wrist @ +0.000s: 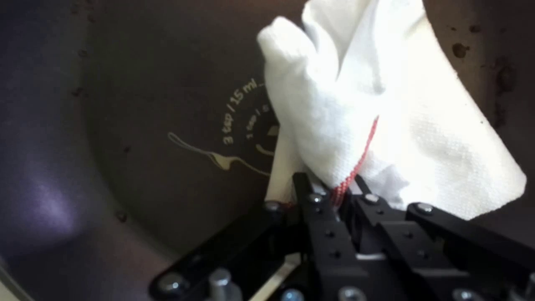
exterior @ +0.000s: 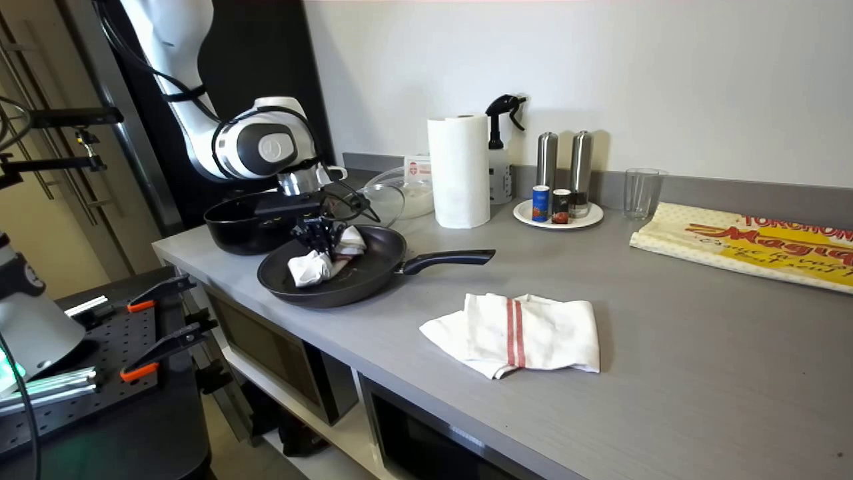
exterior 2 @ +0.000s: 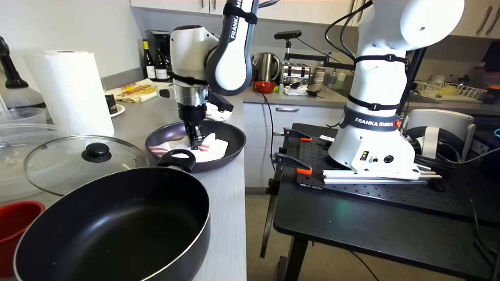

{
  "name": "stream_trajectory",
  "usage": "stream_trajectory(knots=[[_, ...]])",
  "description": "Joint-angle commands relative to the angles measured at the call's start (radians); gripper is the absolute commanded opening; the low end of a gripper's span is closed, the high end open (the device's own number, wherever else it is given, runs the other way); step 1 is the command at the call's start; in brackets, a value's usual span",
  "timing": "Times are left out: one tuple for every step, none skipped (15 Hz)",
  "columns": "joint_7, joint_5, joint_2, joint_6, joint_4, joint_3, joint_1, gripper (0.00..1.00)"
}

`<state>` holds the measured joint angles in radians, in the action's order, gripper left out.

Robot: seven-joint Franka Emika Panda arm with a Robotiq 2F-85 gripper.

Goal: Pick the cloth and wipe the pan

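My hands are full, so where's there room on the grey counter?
In an exterior view, the counter is bare between the folded towel and yellow printed bundle, and less widely between towel and plate. It's crowded around the frying pan: gripper holding cloth in it, pot and glass lid close by.

Red-striped white cloth [wrist: 397, 117] hides some pale print [wrist: 228, 121] in dark round frying pan [wrist: 138, 83]

The wrist view's top edge crops the cloth. In an exterior view, edges cut off a deep, round black pot [exterior 2: 121, 234] and a round red bowl [exterior 2: 8, 249].
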<state>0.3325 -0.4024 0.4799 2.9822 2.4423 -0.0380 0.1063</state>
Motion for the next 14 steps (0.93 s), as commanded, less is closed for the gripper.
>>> stream_trajectory(knots=[[0.062, -0.007, 0.028, -0.008, 0.032, 0.071, -0.025, 0.03], [0.082, -0.006, 0.026, -0.010, 0.038, 0.088, -0.034, 0.03], [0.107, -0.003, 0.022, -0.011, 0.047, 0.111, -0.050, 0.03], [0.129, 0.000, 0.018, -0.013, 0.054, 0.132, -0.064, 0.03], [0.146, 0.000, 0.015, -0.014, 0.063, 0.146, -0.074, 0.03], [0.165, 0.004, 0.011, -0.018, 0.072, 0.165, -0.088, 0.03], [0.175, 0.004, 0.008, -0.020, 0.078, 0.173, -0.096, 0.03], [0.184, 0.005, 0.004, -0.024, 0.082, 0.180, -0.104, 0.03], [0.190, 0.010, 0.001, -0.030, 0.085, 0.186, -0.117, 0.03], [0.197, 0.015, -0.001, -0.033, 0.087, 0.191, -0.128, 0.03], [0.191, 0.016, -0.005, -0.038, 0.089, 0.185, -0.131, 0.03], [0.178, 0.014, -0.008, -0.040, 0.087, 0.171, -0.128, 0.03], [0.168, 0.017, -0.011, -0.041, 0.087, 0.161, -0.131, 0.03], [0.157, 0.021, -0.015, -0.037, 0.087, 0.150, -0.134, 0.03]])
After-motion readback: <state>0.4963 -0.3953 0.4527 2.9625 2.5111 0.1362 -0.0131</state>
